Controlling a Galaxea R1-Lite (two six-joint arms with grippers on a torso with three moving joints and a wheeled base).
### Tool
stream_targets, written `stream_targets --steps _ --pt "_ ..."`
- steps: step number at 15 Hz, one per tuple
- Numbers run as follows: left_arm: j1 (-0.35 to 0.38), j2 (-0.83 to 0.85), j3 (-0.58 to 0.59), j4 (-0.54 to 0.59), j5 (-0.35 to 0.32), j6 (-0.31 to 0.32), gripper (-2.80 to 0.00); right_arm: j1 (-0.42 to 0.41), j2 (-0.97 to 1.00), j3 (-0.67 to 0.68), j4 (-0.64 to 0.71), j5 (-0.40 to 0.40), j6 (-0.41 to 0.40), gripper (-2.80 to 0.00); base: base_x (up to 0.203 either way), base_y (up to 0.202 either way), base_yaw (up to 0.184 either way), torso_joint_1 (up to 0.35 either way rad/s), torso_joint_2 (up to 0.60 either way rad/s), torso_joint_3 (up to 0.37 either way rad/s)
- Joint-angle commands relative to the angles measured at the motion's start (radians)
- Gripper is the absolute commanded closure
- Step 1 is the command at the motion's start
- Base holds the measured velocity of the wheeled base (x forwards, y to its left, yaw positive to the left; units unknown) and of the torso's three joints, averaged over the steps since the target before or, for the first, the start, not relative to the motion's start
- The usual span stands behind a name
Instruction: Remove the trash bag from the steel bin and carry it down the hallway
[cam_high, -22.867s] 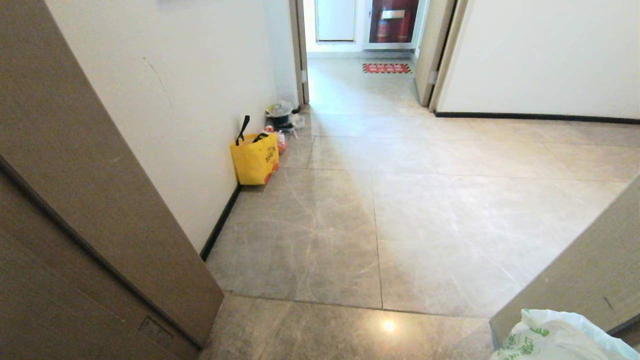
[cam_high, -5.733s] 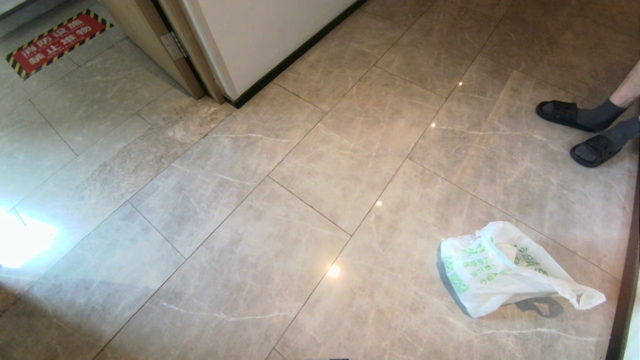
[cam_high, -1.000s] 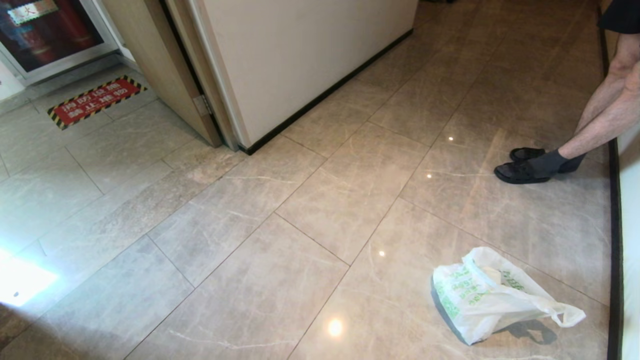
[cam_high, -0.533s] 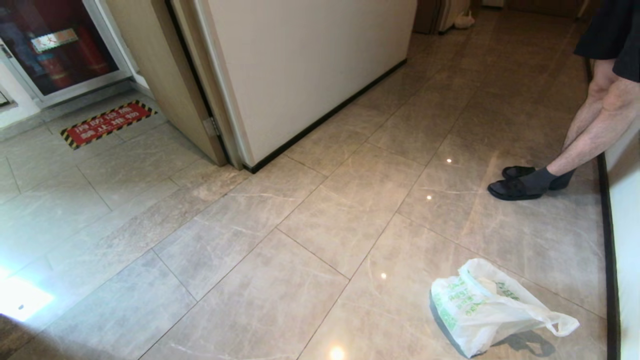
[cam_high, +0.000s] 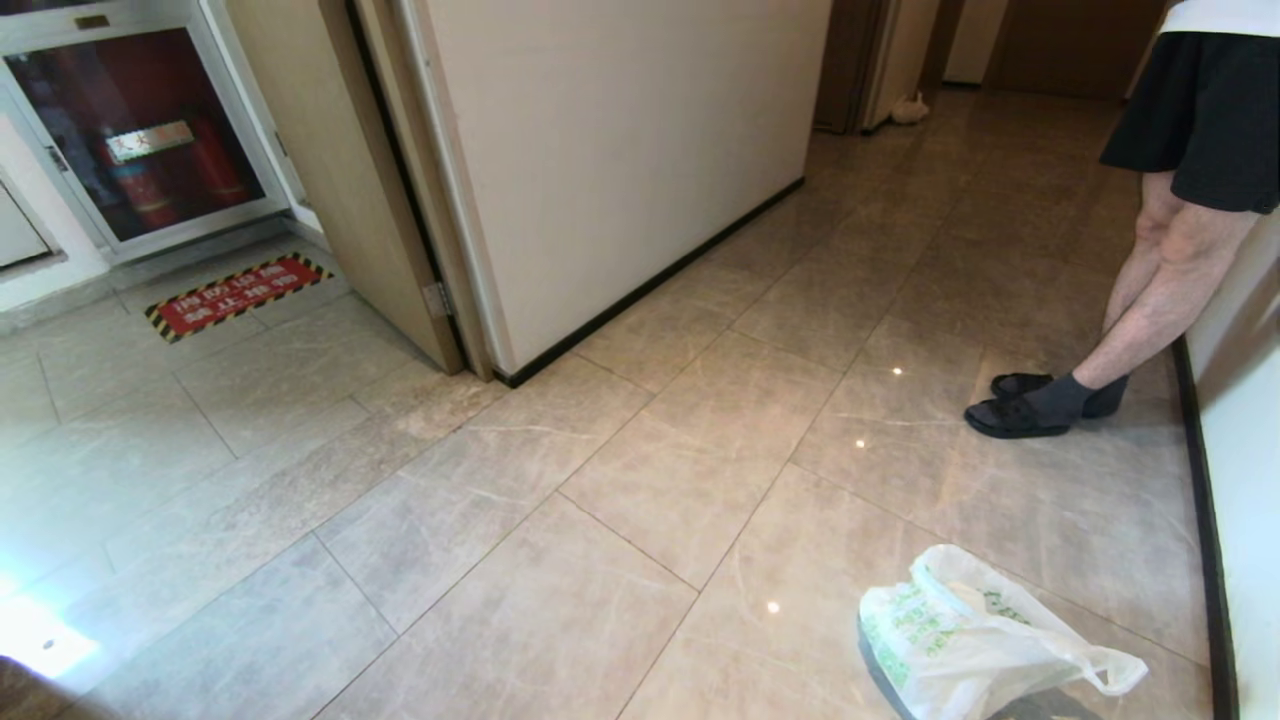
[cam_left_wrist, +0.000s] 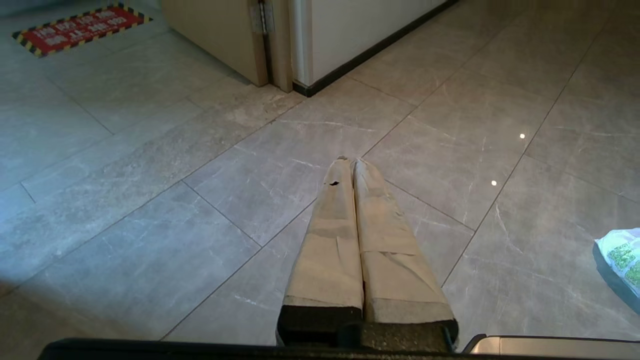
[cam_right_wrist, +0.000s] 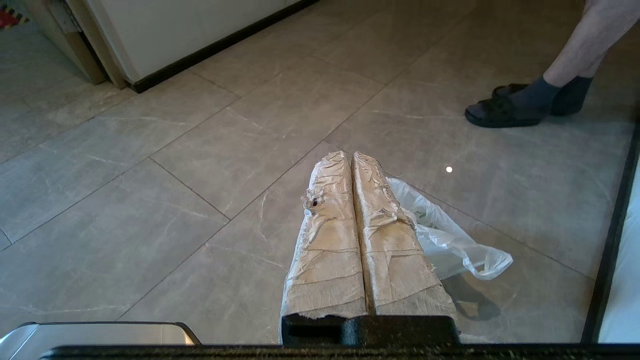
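**Tape-wrapped fingers pressed together, white bag lying loose on the floor**

Tan tape covers both fingers of the right gripper (cam_right_wrist: 351, 156), and in the right wrist view they lie flat against each other, clenched on nothing. Just beyond and to one side of them, partly hidden behind the fingers, lies the trash bag (cam_right_wrist: 447, 240); only its thin translucent edge and one loop handle show there. The left gripper (cam_left_wrist: 350, 161), wrapped the same way, is also pressed closed and empty, held above bare tiles. Neither gripper shows in the head view.

The head view gives the bag (cam_high: 975, 640) more fully: crumpled white plastic with green printing, resting on the glossy beige tiles of the hallway (cam_high: 700, 440) near the picture's lower right, one handle trailing toward the black baseboard (cam_high: 1200, 520) of the right-hand wall. The left wrist view catches only a sliver of the bag's printed side (cam_left_wrist: 620, 260) at the edge of its picture.

A person (cam_high: 1170, 230) in dark shorts, grey socks and black sandals (cam_high: 1010, 415) stands beside that same wall, farther along the corridor and well apart from the bag; the right wrist view shows only the lower leg and feet (cam_right_wrist: 520, 102).

At the hallway's left side a cream wall corner (cam_high: 620, 170) meets a wooden door frame (cam_high: 340, 180). Beyond it, the head view alone shows a glass-fronted cabinet holding red extinguishers (cam_high: 140, 140), while a red floor sign with a yellow-black border (cam_high: 238, 295) appears in both the head and left wrist views (cam_left_wrist: 80, 27).
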Motion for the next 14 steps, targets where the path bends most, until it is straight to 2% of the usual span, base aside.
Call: stream_targets --steps 1,5,14 --pt "0.0 0.0 0.0 0.0 0.0 0.0 0.0 0.0 0.0 0.0 0.0 0.001 -0.001 0.0 0.0 0.0 0.0 0.002 0.0 0.205" --pt "0.0 0.0 0.0 0.0 0.0 0.001 0.0 0.0 0.0 0.0 0.0 0.001 0.0 0.0 0.0 0.0 0.0 0.004 0.01 0.156" --pt "0.0 0.0 0.0 0.0 0.0 0.005 0.0 0.0 0.0 0.0 -0.001 -0.001 0.003 0.0 0.0 0.0 0.0 0.0 0.0 0.014"
